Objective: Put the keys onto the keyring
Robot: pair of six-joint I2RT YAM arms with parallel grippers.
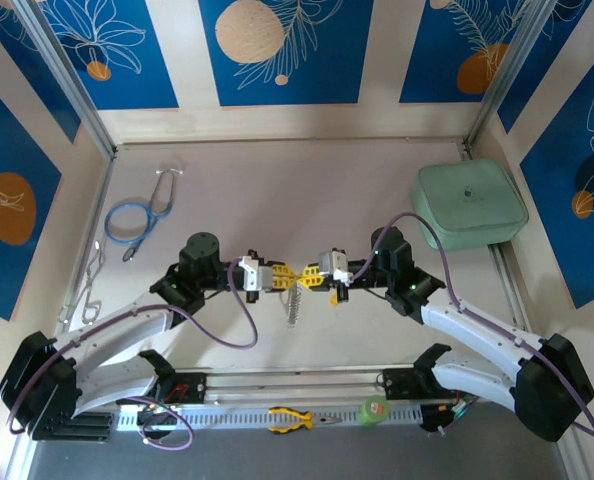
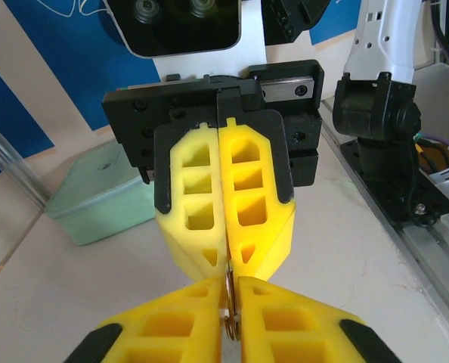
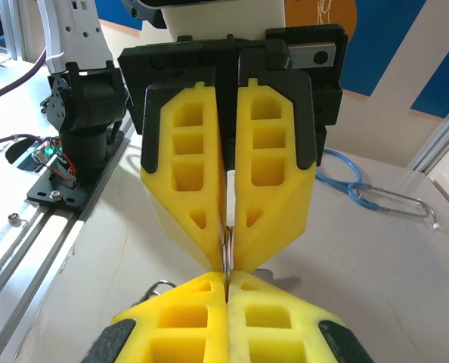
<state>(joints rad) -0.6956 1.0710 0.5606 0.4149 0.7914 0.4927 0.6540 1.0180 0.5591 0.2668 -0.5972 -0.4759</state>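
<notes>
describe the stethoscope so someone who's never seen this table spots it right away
Look at the far left part of the table, close to the left wall. The stethoscope lies flat there: a loop of light blue tubing with silver ear tubes reaching toward the back wall. The silver wire clips just nearer than it are bare metal, with no blue tubing.

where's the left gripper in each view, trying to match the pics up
Top external: left gripper at centre, pointing right.
Left wrist: left gripper along the bottom edge, pinching a metal ring.
Right wrist: left gripper upper centre, facing the camera.
Shared landmark: right gripper, tip to tip with it.
</notes>
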